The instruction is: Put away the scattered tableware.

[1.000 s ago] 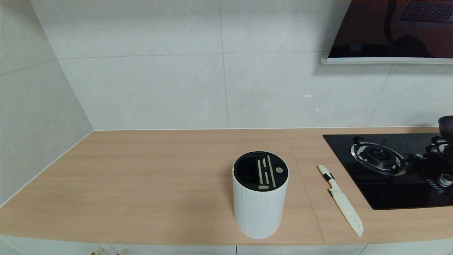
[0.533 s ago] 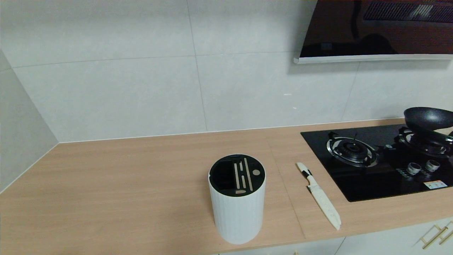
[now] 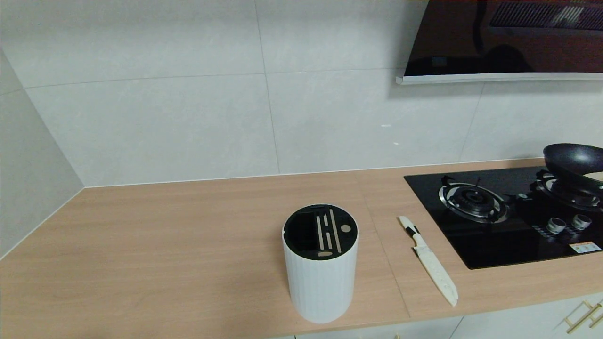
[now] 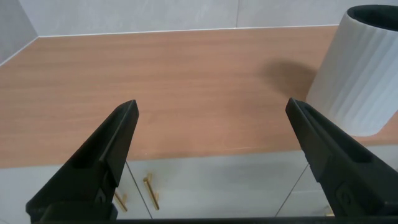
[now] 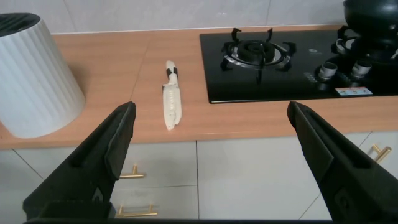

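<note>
knife holder (image 3: 320, 263): upright on countertop (image 3: 188, 245)
knife (image 3: 427, 259): flat, 3 o'clock of knife holder
left gripper (image 4: 211, 112): spread, empty
right gripper (image 5: 211, 112): spread, empty

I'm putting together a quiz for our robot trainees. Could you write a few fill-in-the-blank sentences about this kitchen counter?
The knife lies flat on the counter, to the ____ of the white holder.
The slots in the holder's black top are all ____.
A black ____ sits on the stove.
The left gripper and right gripper both have their fingers ____.
Missing words: right; empty; pan; open.
</note>
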You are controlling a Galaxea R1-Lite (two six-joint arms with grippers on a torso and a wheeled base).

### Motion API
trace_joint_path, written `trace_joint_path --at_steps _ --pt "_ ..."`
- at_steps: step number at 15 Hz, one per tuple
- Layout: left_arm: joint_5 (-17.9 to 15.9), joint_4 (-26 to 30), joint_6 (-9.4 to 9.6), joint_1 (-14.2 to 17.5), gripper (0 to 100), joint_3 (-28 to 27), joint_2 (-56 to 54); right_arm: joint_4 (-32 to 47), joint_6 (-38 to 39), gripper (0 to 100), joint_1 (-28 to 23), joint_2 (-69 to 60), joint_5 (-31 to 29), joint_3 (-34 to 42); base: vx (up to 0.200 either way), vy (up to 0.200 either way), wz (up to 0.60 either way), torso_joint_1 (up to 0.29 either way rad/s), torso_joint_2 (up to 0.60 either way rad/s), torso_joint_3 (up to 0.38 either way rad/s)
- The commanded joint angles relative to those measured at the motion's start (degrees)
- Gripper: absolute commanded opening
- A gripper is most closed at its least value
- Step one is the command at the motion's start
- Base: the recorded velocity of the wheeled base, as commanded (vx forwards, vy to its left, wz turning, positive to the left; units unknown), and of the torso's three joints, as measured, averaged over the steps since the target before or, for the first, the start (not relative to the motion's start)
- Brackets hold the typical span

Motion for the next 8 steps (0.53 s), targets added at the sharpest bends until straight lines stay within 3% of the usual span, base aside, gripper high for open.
trace_joint_path --at_steps 1,8 --pt "0.0 0.0 -0.08 0.0 100 0.0 0.0 0.0 0.0 100 0.0 0.1 0.1 0.0 0.000 0.000 0.00 0.000 0.00 0.000" --pt "0.0 0.0 -0.08 0.0 100 0.0 0.0 -1.5 0.1 100 0.0 0.1 -0.3 -1.4 0.000 0.000 0.00 0.000 0.00 0.000"
